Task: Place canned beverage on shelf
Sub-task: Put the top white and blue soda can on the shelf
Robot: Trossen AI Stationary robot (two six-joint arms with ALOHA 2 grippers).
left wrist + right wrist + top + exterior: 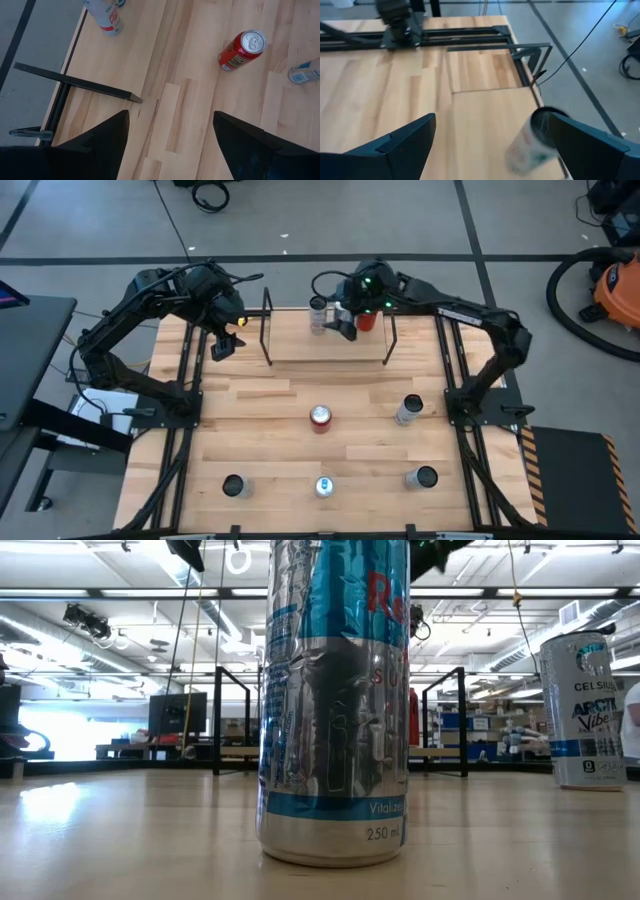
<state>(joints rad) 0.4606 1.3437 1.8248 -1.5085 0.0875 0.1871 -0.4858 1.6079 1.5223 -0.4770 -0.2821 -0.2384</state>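
- right gripper hangs over the shelf, fingers spread wide, nothing pinched
- pale can stands on the shelf just beside it
- I'd back off straight up, no bumping
- left gripper waits beside the shelf, half spread, empty

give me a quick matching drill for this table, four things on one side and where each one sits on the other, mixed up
Things:
1. red can
2. shelf
3. right gripper
4. left gripper

Places:
a. over the shelf board, open, beside a pale can
b. far end of the table, between two black wire frames
c. middle of the tabletop, standing alone
d. off the shelf's left frame, above the table, holding nothing

Pairs: 1-c, 2-b, 3-a, 4-d
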